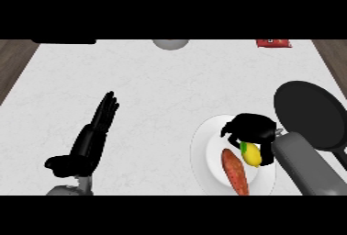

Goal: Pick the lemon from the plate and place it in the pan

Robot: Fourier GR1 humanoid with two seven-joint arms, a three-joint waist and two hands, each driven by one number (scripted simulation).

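— Where do we see the small yellow lemon (251,154)?
— On the white round plate (203,151), beside the reddish sweet potato (235,172); our right hand (252,128) curls its fingers over it, apparently grasping.
— And the black pan (310,114)?
— Just right, at the pale worktop (163,92) edge. Our left hand (95,133) rests released.
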